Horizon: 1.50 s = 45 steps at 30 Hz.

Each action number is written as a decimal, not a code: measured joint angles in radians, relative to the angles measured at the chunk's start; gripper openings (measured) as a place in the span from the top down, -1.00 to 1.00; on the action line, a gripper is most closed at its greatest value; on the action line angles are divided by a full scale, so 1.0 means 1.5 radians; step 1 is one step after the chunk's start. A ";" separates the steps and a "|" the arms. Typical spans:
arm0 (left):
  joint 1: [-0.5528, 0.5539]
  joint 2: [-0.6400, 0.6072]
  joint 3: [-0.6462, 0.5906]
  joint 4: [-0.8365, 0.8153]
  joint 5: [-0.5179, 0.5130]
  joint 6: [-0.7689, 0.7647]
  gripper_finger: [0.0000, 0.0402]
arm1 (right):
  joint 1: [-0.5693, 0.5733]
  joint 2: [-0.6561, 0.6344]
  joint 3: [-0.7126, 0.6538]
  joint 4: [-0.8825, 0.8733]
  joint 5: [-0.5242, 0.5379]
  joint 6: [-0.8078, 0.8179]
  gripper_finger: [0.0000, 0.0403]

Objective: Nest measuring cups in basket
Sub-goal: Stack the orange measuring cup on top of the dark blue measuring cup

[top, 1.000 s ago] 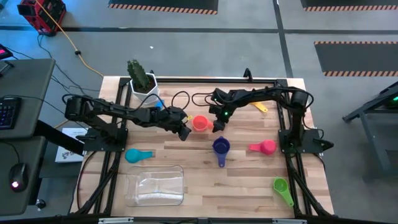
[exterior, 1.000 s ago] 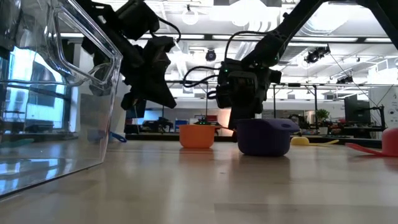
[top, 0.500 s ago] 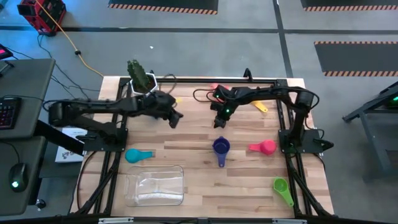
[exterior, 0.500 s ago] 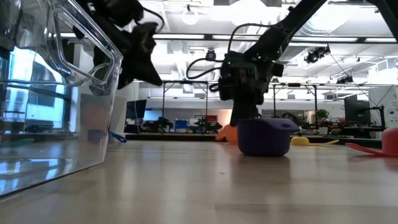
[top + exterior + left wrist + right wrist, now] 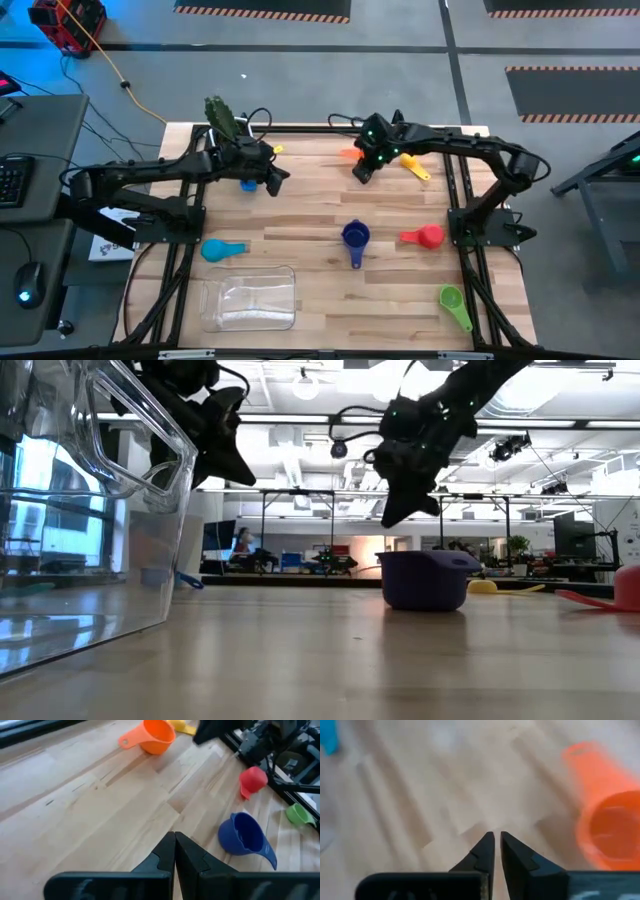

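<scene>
Wooden table [image 5: 300,225] without legible writing; left end effector [image 5: 174,851] closed empty, right end effector [image 5: 494,851] seemingly nearly closed, empty.

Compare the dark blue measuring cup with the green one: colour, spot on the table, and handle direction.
The dark blue cup sits mid-table; the green cup sits near the front right corner. The dark blue cup's handle points straight toward the front edge; the green cup's handle angles toward the front right. Both stand open side up, outside the clear basket, untouched.

Showing pale, matt, planked wooden table top [image 5: 300,215]; gleaming clear glossy rectangular plastic basket [image 5: 248,299]; looking smooth and slightly shiny, small dark blue plastic measuring cup [image 5: 425,580] and orange plastic measuring cup [image 5: 156,736].
</scene>
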 joint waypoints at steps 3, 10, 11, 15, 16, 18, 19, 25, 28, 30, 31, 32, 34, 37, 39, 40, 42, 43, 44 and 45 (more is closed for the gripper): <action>0.000 0.000 0.000 0.004 0.000 -0.003 1.00 | -0.024 0.000 0.000 -0.001 0.034 -0.025 0.74; 0.000 0.000 0.000 0.005 0.000 -0.005 1.00 | -0.049 0.068 0.013 -0.034 0.079 -0.131 0.11; 0.000 0.000 0.000 0.004 0.000 -0.007 1.00 | -0.049 0.081 0.027 -0.045 0.085 -0.146 0.03; 0.000 0.000 0.000 0.006 0.000 -0.020 1.00 | -0.048 0.123 0.094 -0.103 0.129 -0.198 -0.17; 0.000 0.000 0.000 0.006 0.000 -0.022 1.00 | -0.048 0.134 0.106 -0.121 0.133 -0.210 -0.19; 0.000 0.000 0.000 0.006 0.000 -0.022 1.00 | -0.048 0.155 0.126 -0.159 0.132 -0.223 -0.19; 0.000 0.000 0.000 0.006 0.000 -0.022 1.00 | -0.049 0.164 0.134 -0.172 0.130 -0.228 -0.19; 0.000 0.000 0.000 0.007 0.000 -0.023 1.00 | -0.048 0.207 0.139 -0.198 0.138 -0.258 -0.18; 0.000 0.000 0.000 0.007 0.000 -0.023 1.00 | -0.048 0.220 0.139 -0.196 0.151 -0.258 -0.13; 0.000 0.000 0.000 0.007 0.000 -0.023 1.00 | -0.045 0.220 0.139 -0.196 0.160 -0.257 -0.01; 0.000 0.000 0.000 0.007 0.000 -0.022 1.00 | -0.043 0.220 0.139 -0.195 0.171 -0.258 0.08; 0.000 0.000 0.000 0.007 0.000 -0.022 1.00 | -0.040 0.220 0.139 -0.196 0.181 -0.259 0.20; 0.000 0.000 0.000 0.007 0.000 -0.022 1.00 | -0.037 0.220 0.139 -0.198 0.181 -0.264 0.53; 0.000 0.000 0.000 0.007 0.000 -0.022 1.00 | -0.035 0.219 0.139 -0.203 0.143 -0.261 0.92; 0.000 0.000 0.000 0.007 0.000 -0.022 1.00 | -0.031 0.207 0.139 -0.211 0.123 -0.258 0.90; 0.000 0.000 0.000 0.007 0.000 -0.022 1.00 | -0.027 0.196 0.139 -0.215 0.121 -0.259 0.92; 0.000 0.000 0.000 0.007 0.000 -0.021 1.00 | -0.018 0.162 0.139 -0.232 0.119 -0.267 0.97; 0.000 0.000 0.000 0.007 0.000 -0.021 1.00 | -0.010 0.140 0.139 -0.237 0.117 -0.270 0.98; 0.000 0.000 0.000 0.007 0.000 -0.021 1.00 | -0.001 0.114 0.139 -0.240 0.111 -0.275 0.97; 0.000 0.000 0.000 0.007 0.000 -0.021 1.00 | 0.009 0.089 0.139 -0.244 0.090 -0.282 0.97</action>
